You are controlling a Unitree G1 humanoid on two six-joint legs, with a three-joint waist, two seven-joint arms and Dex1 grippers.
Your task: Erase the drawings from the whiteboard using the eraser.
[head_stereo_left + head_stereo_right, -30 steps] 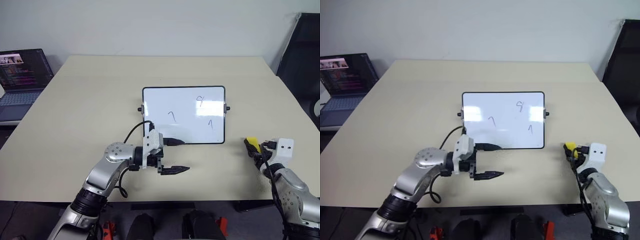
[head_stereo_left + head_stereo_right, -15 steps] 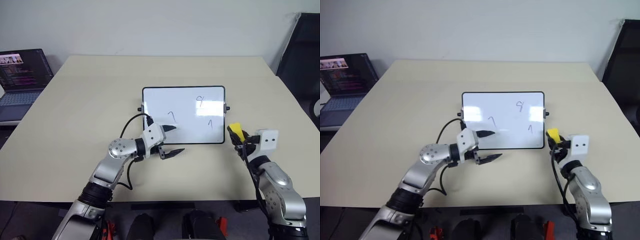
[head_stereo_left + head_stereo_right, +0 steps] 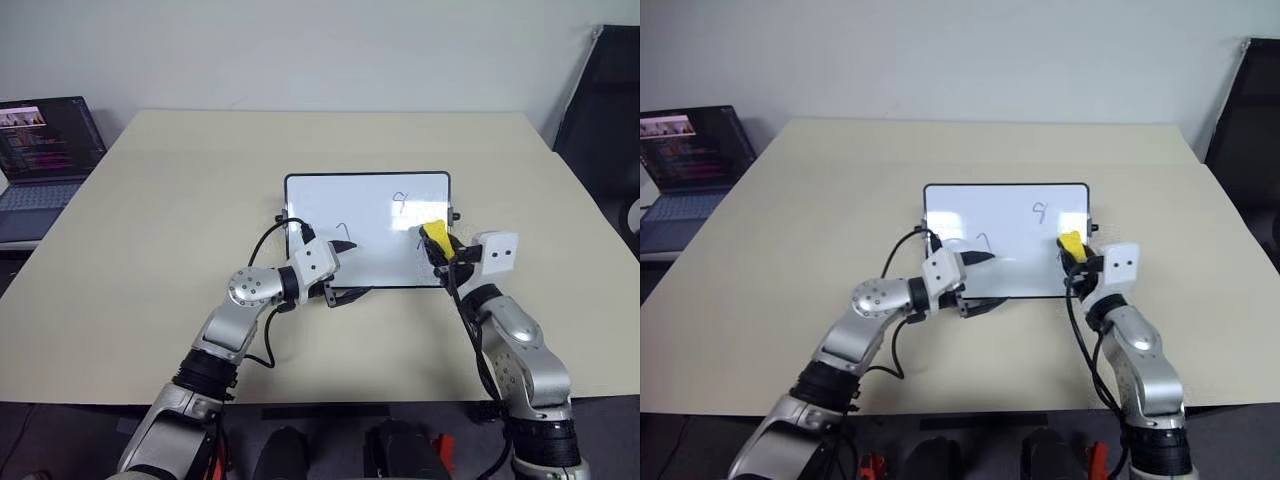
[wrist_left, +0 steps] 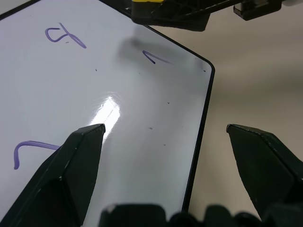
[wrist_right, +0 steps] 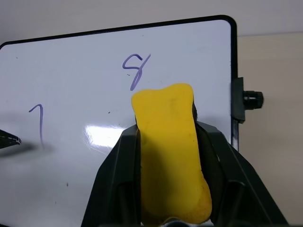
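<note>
The right gripper [image 3: 437, 247] is clamped on the eraser [image 5: 169, 151]: the two black fingers press its sides and the yellow block stands out forward between them. It hangs in front of the right part of the whiteboard [image 3: 367, 200], just at the lower-right mark [image 4: 156, 57], and I cannot tell if its dark underside already touches the surface. Held like this, with the block pointing ahead, the arm probably needs only to push the eraser forward and rub.

The left gripper [image 3: 343, 276] has its fingers apart and holds nothing. One finger is in front of the white surface near the left mark [image 5: 39, 119], the other is outside the lower black frame — so the lower edge of the board lies between them. My judgement is that this hand is placed there to pin or steady the board, because a light board on a smooth table [image 3: 150, 230] may slide when the eraser pushes on it. The frames do not show whether the fingers touch the board.

All three drawings are on the board and none looks wiped: the one at the left, the upper one [image 5: 135, 68] toward the top edge, and the lower-right one beside the eraser. The board stands propped up in the middle of the table, with small black knobs [image 5: 251, 99] at its short sides. Wiping seems about to begin, most likely with the nearest mark. A laptop [image 3: 45, 160] stands open well apart, at the far left.
</note>
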